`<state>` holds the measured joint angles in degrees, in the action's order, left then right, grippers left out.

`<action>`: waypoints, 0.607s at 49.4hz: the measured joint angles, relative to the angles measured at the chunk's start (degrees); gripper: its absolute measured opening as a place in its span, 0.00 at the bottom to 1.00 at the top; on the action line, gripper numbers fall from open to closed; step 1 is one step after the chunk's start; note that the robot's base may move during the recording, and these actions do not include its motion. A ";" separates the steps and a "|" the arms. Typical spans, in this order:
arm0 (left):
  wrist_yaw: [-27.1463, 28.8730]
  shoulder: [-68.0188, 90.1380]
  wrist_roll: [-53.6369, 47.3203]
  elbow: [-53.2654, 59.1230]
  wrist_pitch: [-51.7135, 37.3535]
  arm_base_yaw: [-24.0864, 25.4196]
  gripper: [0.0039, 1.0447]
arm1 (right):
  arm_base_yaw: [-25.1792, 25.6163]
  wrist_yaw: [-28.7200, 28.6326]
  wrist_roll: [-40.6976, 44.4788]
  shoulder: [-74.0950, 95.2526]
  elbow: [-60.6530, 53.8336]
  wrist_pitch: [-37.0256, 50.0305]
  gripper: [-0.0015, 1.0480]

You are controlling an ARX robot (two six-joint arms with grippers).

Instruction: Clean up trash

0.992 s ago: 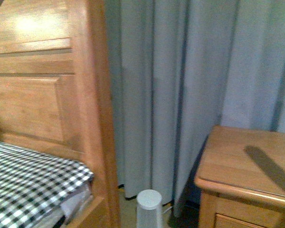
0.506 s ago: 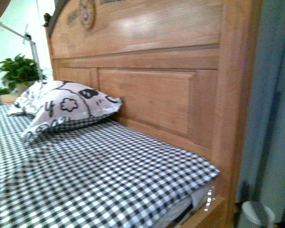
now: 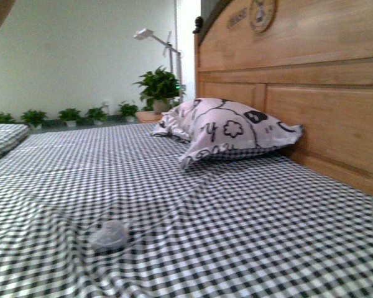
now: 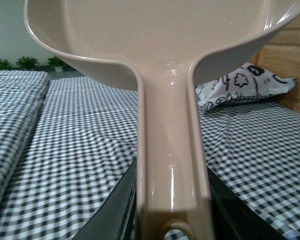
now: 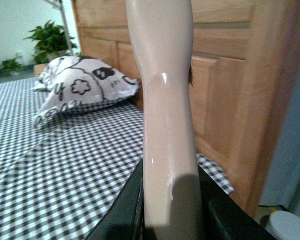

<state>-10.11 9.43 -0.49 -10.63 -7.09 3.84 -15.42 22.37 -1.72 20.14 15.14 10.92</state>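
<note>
Down on the black-and-white checked sheet [image 3: 248, 236] lies the trash [image 3: 110, 234], a small crumpled white wad sitting alone in a shallow crease, low and left in the front view. Well beyond it, the patterned pillow [image 3: 230, 130] leans against the wooden headboard [image 3: 323, 93], with potted plants [image 3: 158, 87] farther back. The left gripper [image 4: 172, 220] is clamped on the stem of the pale beige dustpan [image 4: 165, 40]. The right gripper [image 5: 172, 210] squeezes a pale beige handle [image 5: 165, 75]; its tool end is out of view
</note>
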 joint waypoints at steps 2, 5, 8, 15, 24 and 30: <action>-0.26 0.00 -0.07 0.00 0.00 0.00 0.26 | 0.00 0.09 -0.02 0.00 0.00 0.00 0.20; -0.37 -0.09 -0.04 0.00 0.00 -0.02 0.26 | 0.00 0.09 0.00 -0.02 0.00 0.00 0.20; 0.04 -0.07 -0.02 0.00 0.00 0.00 0.26 | 0.00 0.02 0.00 0.00 0.00 0.00 0.20; 0.96 -0.09 0.15 0.02 0.00 0.07 0.26 | -0.09 -0.81 0.00 0.11 0.00 0.00 0.20; -10.47 7.19 4.00 -6.82 16.98 8.76 0.26 | -0.02 0.02 0.00 0.00 0.00 0.00 0.20; -20.96 20.24 -4.00 -9.35 11.43 18.80 0.26 | 0.00 0.02 -0.02 -0.17 0.00 0.00 0.20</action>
<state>-31.07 29.67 -4.49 -19.99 4.34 22.63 -15.42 22.39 -1.74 19.97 15.14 10.92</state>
